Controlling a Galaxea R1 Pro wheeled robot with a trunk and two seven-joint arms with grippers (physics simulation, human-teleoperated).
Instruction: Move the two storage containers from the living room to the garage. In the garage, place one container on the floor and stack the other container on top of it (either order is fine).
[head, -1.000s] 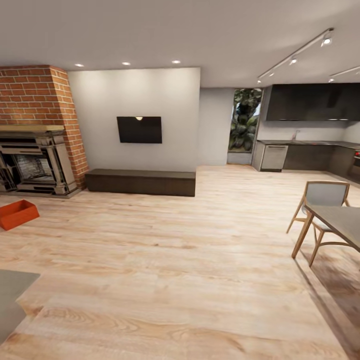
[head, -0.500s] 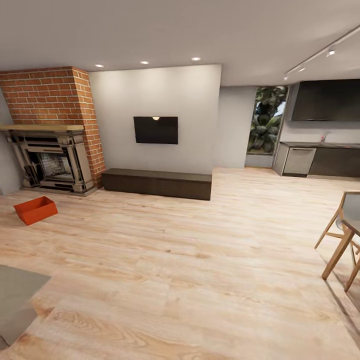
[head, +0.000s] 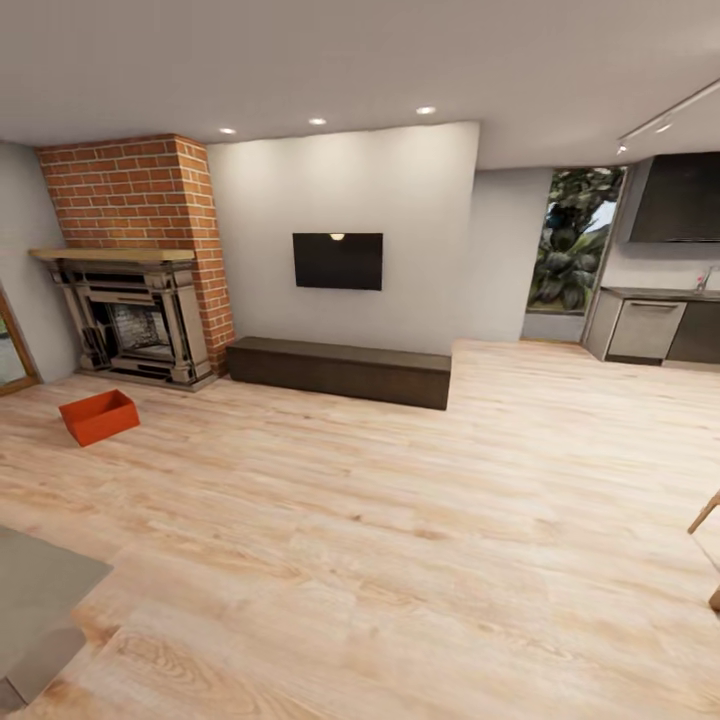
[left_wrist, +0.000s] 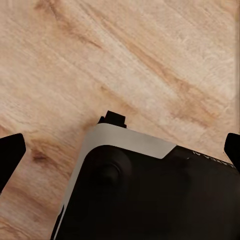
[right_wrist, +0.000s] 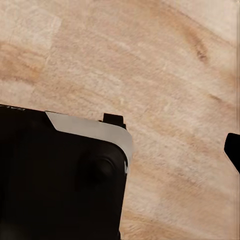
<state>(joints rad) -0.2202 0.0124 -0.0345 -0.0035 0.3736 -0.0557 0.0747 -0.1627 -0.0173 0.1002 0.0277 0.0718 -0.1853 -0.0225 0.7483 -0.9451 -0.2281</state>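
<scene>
Well, one orange bin (head: 98, 416) sits on the wood floor (head: 400, 520) by the fireplace (head: 135, 325), far from both empty, wide-open jaws, so roll close before reaching down.

Head view faces the TV wall (head: 340, 230); wrists look down at planks (left_wrist: 120, 55).

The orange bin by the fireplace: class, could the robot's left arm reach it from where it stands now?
Probably not. The bin sits far across the wood floor near the fireplace, while the left gripper hangs open over planks beside the robot's base. It must drive closer.
</scene>
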